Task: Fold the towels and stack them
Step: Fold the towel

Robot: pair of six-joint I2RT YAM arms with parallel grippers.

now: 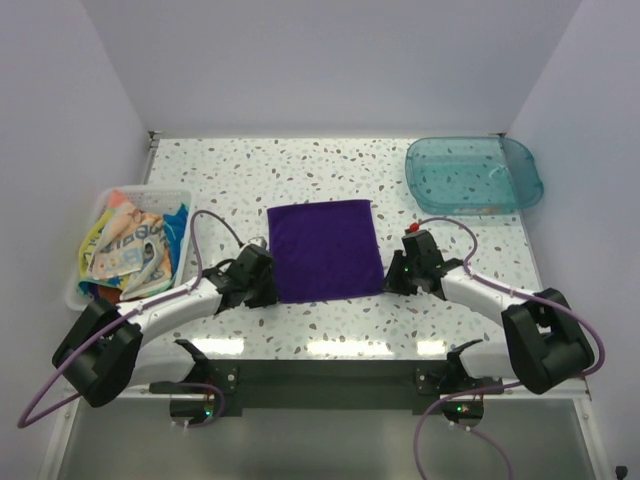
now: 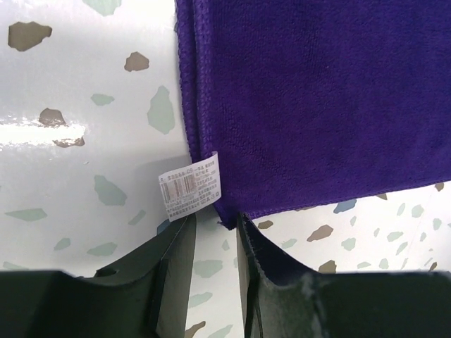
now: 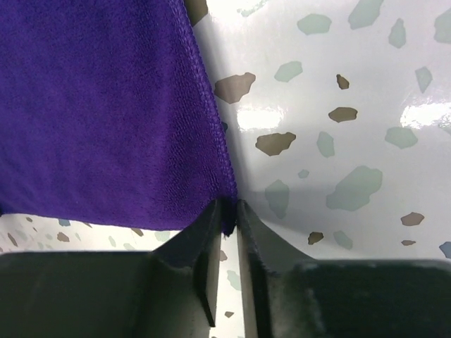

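Top external shows you the purple towel [image 1: 323,250] lying flat on the speckled tabletop [image 1: 230,170], a tool at each near corner. Your right tool [image 3: 227,211] is pressed together, pinching the towel's near right corner. Your left tool [image 2: 216,224] stands slightly spread at the near left corner, beside the towel's white label [image 2: 190,188]. Other towels [image 1: 130,248] fill a white bin [image 1: 150,191] left of it.

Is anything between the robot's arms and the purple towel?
Nothing visible is. The left end effector sits open at the near left corner of the purple towel, beside its label, and the right end effector pinches the near right corner.
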